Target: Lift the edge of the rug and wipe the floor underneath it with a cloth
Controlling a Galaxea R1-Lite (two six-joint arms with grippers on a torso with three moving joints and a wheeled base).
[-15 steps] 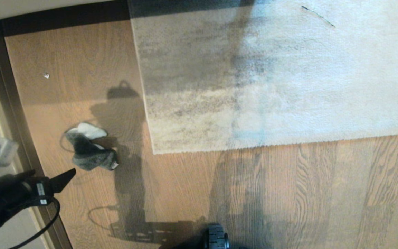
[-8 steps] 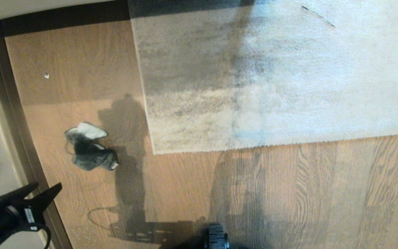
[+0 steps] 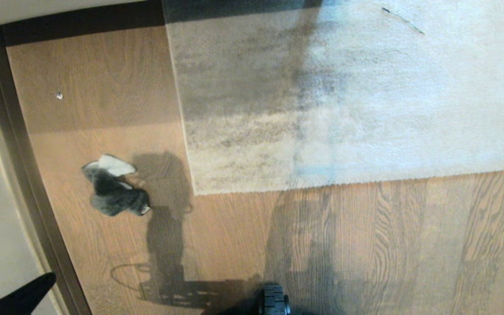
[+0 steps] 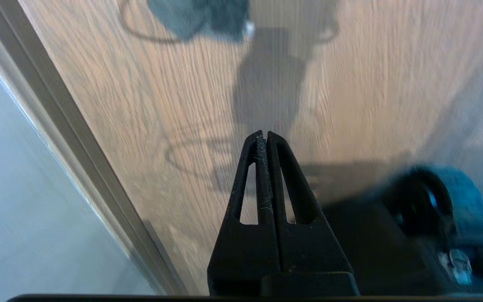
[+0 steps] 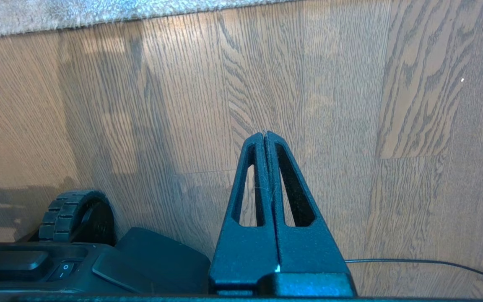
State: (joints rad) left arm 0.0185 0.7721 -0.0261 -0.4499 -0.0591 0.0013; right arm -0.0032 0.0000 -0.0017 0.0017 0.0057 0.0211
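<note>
Floor, cloth, apparently loose

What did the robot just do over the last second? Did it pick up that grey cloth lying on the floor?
No. The left gripper drew back from the cloth toward the near left corner of the head view and closed its fingers on nothing. The cloth lies where it was on the floor, apart from the rug edge, which is flat and unmoved. The right gripper is shut and parked above bare floor.
</note>
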